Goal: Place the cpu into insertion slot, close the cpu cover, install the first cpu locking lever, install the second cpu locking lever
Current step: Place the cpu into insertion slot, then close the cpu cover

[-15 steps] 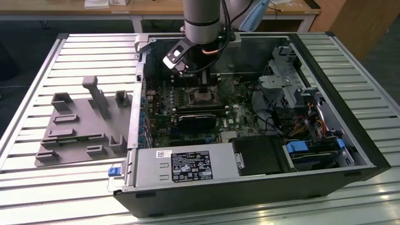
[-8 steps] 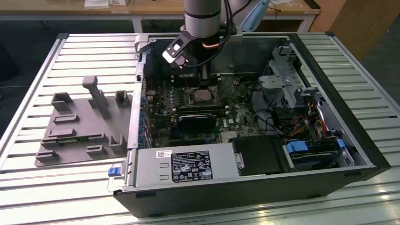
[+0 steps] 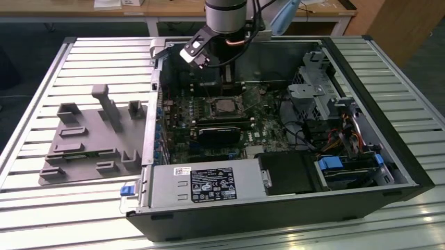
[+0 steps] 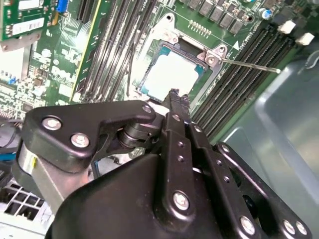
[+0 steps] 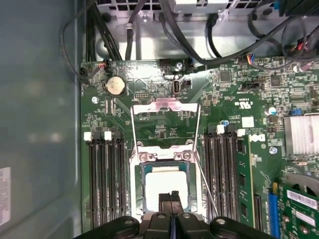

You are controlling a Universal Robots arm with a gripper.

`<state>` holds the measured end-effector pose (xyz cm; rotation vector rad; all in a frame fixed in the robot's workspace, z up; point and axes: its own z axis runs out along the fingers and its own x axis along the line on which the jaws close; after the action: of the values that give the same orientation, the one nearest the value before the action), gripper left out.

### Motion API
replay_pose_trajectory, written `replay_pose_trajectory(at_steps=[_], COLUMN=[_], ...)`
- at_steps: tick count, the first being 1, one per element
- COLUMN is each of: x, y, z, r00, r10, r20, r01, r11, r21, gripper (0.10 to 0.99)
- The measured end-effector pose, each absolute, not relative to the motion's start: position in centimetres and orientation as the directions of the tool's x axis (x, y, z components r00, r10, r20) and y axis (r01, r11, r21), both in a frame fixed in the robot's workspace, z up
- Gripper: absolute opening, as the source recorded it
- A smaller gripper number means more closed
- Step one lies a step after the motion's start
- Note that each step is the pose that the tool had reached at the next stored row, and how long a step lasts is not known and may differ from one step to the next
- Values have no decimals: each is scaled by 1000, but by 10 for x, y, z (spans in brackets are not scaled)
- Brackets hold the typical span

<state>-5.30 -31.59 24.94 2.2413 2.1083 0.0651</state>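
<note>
Cpu (image 5: 163,185): seated in the insertion slot (image 5: 141,172), bright top uncovered; its near edge is hidden behind the gripper (image 5: 172,198) in both wrist views. Cpu cover (image 5: 164,105): standing open, tilted above the green board beyond the slot. Locking lever (image 4: 249,65): thin rod, seen standing free beside the socket. Jaws: pressed together, nothing held, tips at the cpu's edge; contact cannot be made out. Computer case (image 3: 278,216): set open on the slatted worktop (image 3: 104,57), grey fixture (image 3: 90,140) at the exterior view's left.
</note>
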Motion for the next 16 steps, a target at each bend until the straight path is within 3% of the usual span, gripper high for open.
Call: replay_pose_trajectory(at_steps=[16], x=[-53], y=[-316], z=[258], r00=[62], r10=[998], r20=[-14], r01=[995], r11=[-60], r21=[75], gripper=[102])
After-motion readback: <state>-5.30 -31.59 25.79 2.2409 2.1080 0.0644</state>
